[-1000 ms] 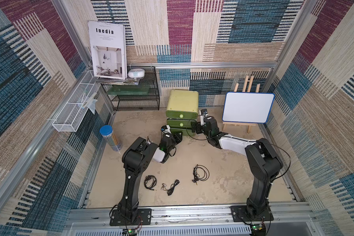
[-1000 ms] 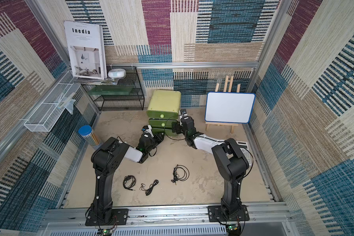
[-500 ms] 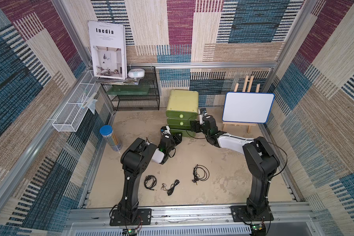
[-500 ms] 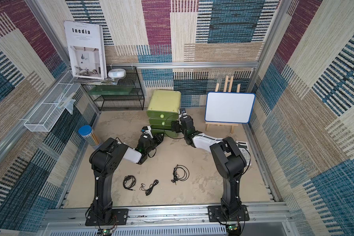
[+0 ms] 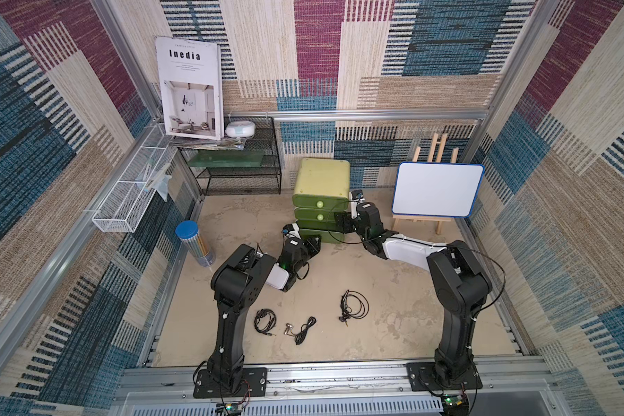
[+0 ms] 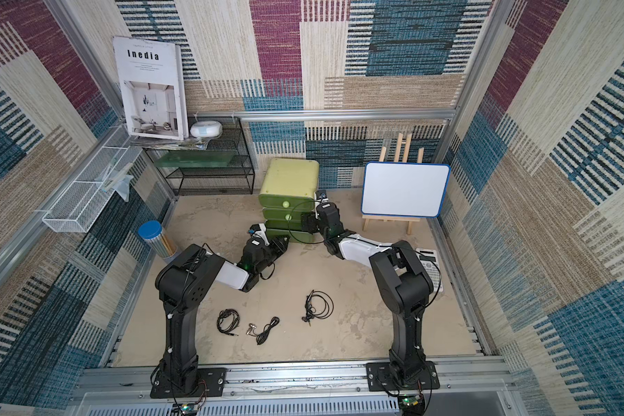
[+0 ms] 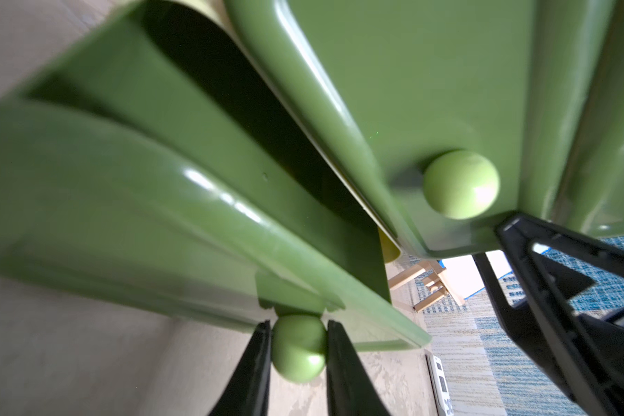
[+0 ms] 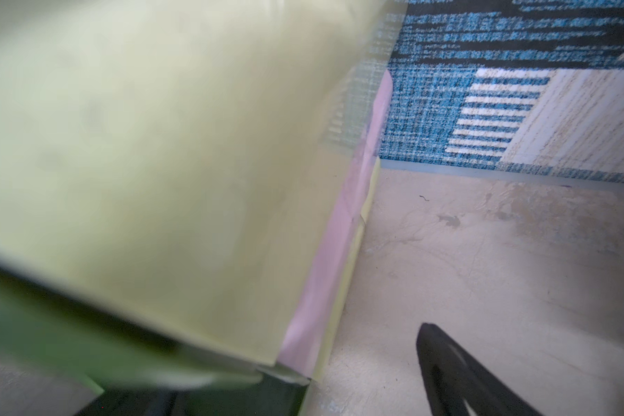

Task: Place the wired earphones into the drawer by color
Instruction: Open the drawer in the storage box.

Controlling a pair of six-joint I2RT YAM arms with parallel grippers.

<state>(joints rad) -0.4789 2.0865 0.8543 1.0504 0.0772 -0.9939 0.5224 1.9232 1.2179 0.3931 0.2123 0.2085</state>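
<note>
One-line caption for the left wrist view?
Left claw shut on the round green knob of the lowest drawer, which stands partly open.

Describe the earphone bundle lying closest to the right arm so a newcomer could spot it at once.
Start at the green drawer cabinet by the back wall and come forward across the floor. Of the dark earphone bundles lying there, the wanted bundle sits apart, nearest the right arm. It is a wide, loose ring, unlike the tight oval coil and the stretched-out cable.

left arm (image 5: 276, 276) low, stretched forward | left end effector (image 7: 298, 327) clamped narrow | right end effector (image 5: 342, 222) apparently spread wide
</note>
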